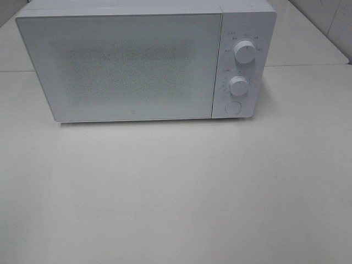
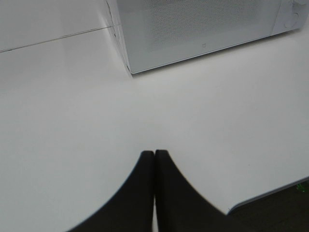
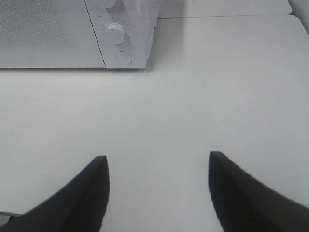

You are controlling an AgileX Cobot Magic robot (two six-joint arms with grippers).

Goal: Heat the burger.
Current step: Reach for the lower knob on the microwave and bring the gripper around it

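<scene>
The burger is out of view in every frame. A white microwave [image 1: 137,63] stands at the back of the table with its door closed; its interior is hidden behind the door. Neither arm shows in the exterior high view. My left gripper [image 2: 154,153] hovers above the bare tabletop well in front of the microwave's [image 2: 193,34] left corner, its two dark fingers pressed together with nothing between them. My right gripper [image 3: 157,162] hangs over the table in front of the microwave's [image 3: 72,34] control panel, fingers wide apart and empty.
The microwave carries two round knobs [image 1: 245,51] and a round button [image 1: 233,108] on its right side. The white table [image 1: 176,192] spreads in front of it. Its front edge [image 2: 270,193] shows near my left gripper.
</scene>
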